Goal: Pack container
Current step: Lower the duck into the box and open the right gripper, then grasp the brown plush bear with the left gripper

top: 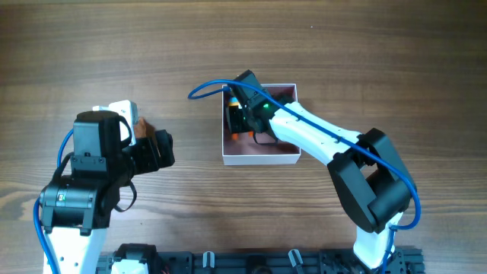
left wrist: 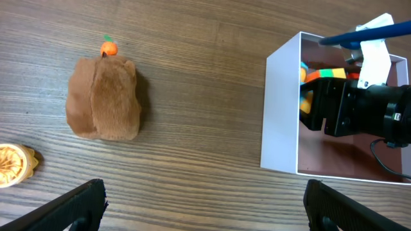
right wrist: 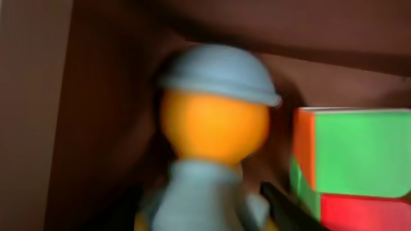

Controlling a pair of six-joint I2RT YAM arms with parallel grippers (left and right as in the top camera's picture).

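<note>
The container (top: 259,156) is a square white-walled box with a dusty pink inside, at the table's middle; it also shows in the left wrist view (left wrist: 281,115). My right gripper (top: 242,114) reaches down into its left side. In the right wrist view the right gripper (right wrist: 205,215) is opening around a toy figure (right wrist: 215,122) with a blue hat and orange face. A colour cube (right wrist: 353,154) lies right beside it in the box. My left gripper (left wrist: 205,205) is wide open and empty above bare table, left of the container.
A brown plush toy (left wrist: 103,96) with a small orange bit (left wrist: 109,48) lies left of the container, ahead of my left gripper. A yellow ridged toy (left wrist: 13,163) sits at the left edge. A white piece is part of the left arm.
</note>
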